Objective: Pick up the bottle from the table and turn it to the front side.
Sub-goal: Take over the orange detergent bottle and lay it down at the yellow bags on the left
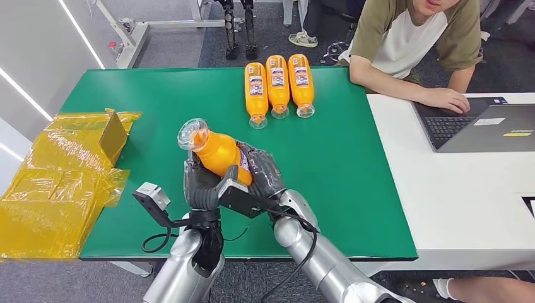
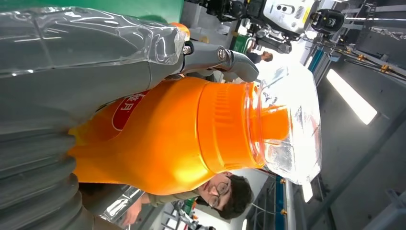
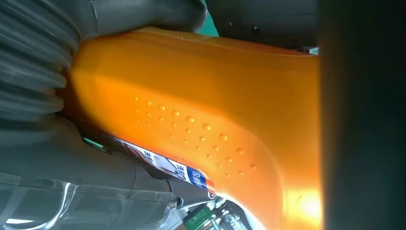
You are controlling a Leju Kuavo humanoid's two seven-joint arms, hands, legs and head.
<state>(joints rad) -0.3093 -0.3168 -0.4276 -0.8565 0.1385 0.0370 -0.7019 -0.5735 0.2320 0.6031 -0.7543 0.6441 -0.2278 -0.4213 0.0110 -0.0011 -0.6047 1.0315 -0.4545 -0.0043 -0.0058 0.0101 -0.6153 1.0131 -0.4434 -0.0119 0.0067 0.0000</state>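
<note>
Left hand (image 1: 200, 183) and right hand (image 1: 262, 172) both grip bottle (image 1: 217, 151), lifted above table (image 1: 353, 164) near its front edge.

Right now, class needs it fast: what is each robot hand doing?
Left robot hand: holding the orange bottle.
Right robot hand: holding the same bottle.

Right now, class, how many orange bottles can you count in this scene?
4: one orange bottle held above the green table by both hands, and three lying side by side at the table's far edge.
</note>
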